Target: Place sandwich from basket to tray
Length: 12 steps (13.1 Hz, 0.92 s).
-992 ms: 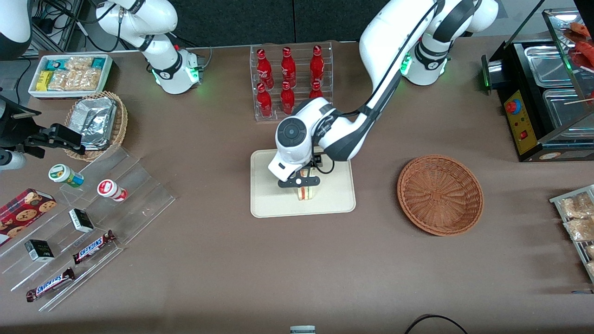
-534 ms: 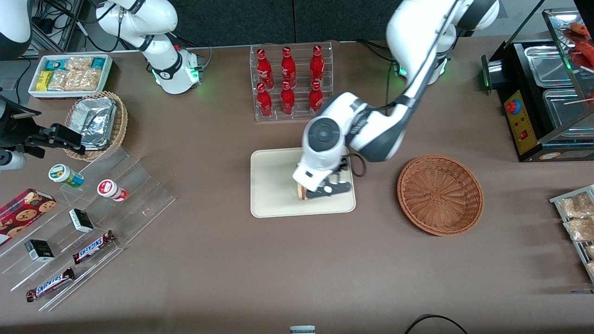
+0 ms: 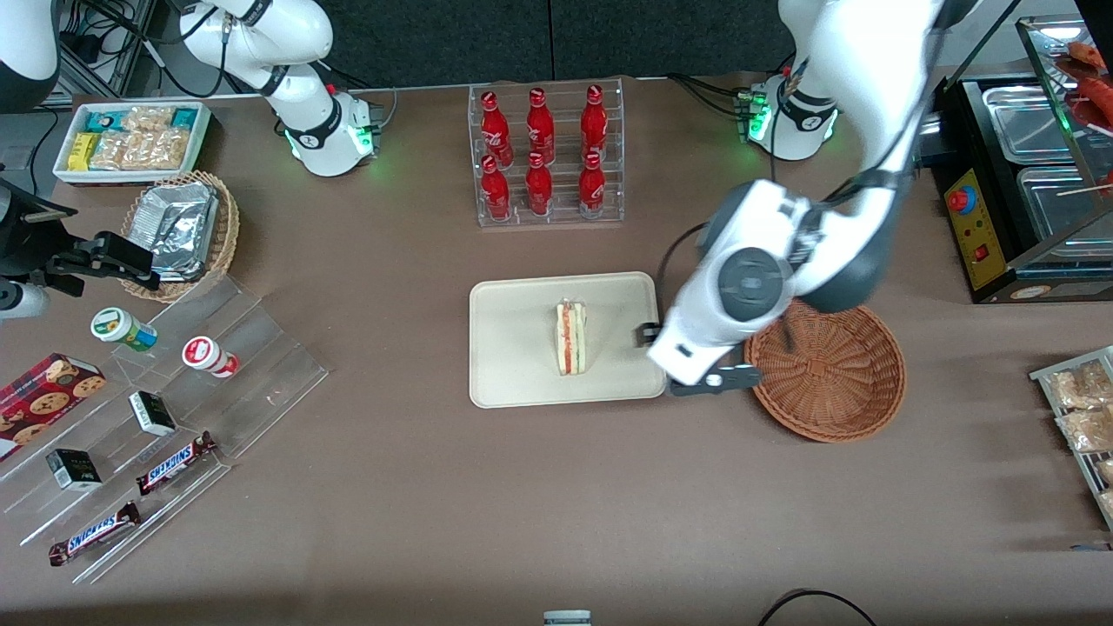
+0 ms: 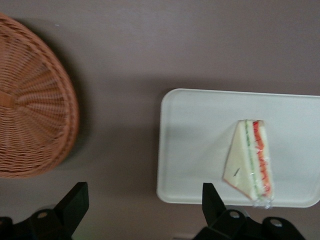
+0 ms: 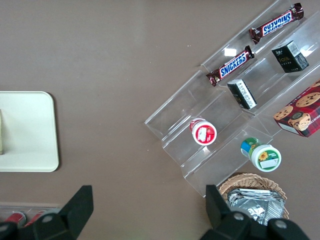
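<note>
Gripper (image 4: 142, 210) spread wide above brown table (image 3: 522, 487) between tray (image 3: 513, 348) and basket (image 3: 826, 365)

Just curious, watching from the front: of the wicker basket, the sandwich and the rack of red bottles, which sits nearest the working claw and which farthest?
From the open gripper, hovering between tray and basket:
1. Basket, right beside it.
2. Sandwich, on the tray.
3. Bottle rack, farthest from the front camera.

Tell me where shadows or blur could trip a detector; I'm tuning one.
Front view: crisp, except the motion-blurred open gripper above the table between tray and basket. Left wrist view: soft; basket shadows the table, sandwich wrap glints.
</note>
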Motion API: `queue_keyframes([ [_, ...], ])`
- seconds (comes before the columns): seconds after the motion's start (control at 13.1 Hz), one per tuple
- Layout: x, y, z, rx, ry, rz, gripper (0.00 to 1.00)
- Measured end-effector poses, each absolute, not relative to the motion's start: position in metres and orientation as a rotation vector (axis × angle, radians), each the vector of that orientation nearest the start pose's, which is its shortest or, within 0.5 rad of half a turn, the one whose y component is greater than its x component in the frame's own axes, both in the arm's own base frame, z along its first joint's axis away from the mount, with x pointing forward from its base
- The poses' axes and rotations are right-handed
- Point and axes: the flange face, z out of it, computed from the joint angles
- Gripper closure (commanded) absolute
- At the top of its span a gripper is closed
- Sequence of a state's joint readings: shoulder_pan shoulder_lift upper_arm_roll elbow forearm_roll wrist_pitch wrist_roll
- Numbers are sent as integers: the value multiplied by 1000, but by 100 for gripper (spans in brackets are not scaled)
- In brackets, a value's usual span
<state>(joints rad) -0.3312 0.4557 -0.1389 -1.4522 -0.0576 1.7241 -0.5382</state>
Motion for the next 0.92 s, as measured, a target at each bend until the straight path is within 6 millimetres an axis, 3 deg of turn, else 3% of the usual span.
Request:
queue_keyframes([
  [0.31, 609, -218, 446, -3162, -59, 414, 0],
  [0.53, 608, -181, 470, -3165, -84, 425, 0],
  [0.92, 587, -121, 523, -3138, 91, 410, 0],
])
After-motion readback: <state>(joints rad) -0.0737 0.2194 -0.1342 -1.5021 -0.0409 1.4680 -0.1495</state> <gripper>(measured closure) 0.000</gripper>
